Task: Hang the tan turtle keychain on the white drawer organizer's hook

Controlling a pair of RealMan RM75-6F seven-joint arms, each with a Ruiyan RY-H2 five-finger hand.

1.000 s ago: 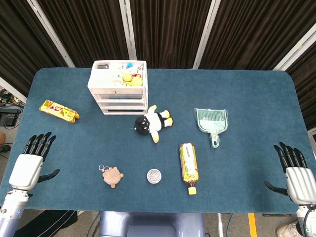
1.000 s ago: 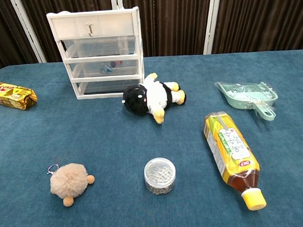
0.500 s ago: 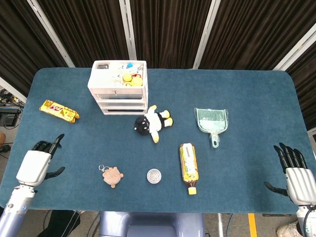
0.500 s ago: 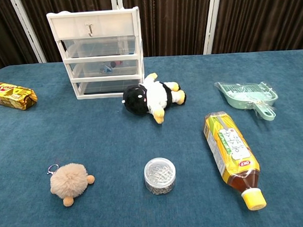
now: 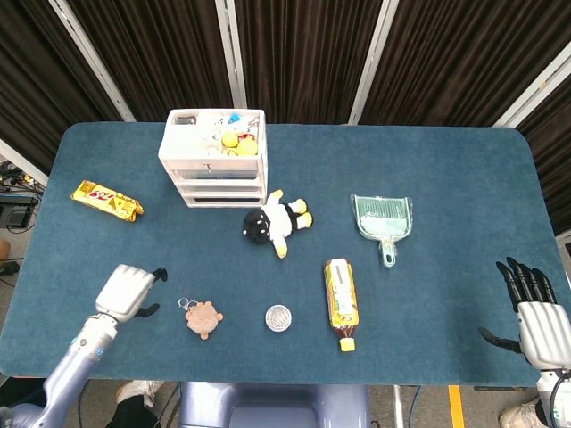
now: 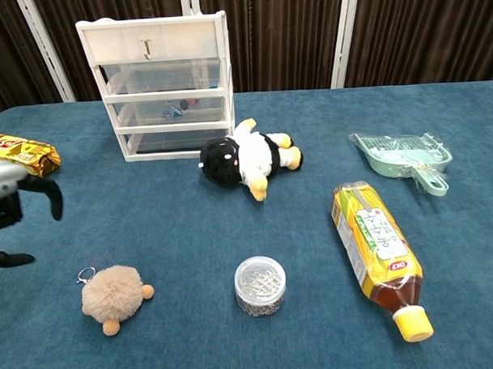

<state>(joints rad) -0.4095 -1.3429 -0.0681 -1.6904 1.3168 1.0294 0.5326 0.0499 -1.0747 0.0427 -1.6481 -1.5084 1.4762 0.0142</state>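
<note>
While the left hand [image 5: 128, 290] hovers over the blue table [image 5: 464, 178] at about 8 o'clock from the table's middle, it holds nothing; its thumb and one finger are parted, the others look curled, and the chest view [image 6: 8, 211] shows only its edge. At 11 o'clock from it, well apart, lies a yellow snack packet [image 5: 107, 200]. Just beside the hand, at its 4 o'clock, the tan turtle keychain [image 5: 203, 318] rests flat on the cloth, its metal ring [image 5: 186, 304] pointing toward the hand without touching it. At 12 o'clock from the turtle stands the white drawer organizer [image 5: 214, 158], upright near the far edge, with small things in its open top; the chest view shows its hook [image 6: 147, 49] on the top drawer front, bare. A black-and-white plush toy [image 5: 277, 221] lies just at 5 o'clock of the organizer. A small round clear container [image 5: 278, 317] sits at 3 o'clock of the turtle, near it. Further on, a tea bottle [image 5: 341, 303] lies on its side, yellow cap toward the near edge, and a pale green dustpan [image 5: 384, 220] lies at its 1 o'clock. At the table's 4 o'clock corner the right hand [image 5: 533, 316] is spread wide, empty.
</note>
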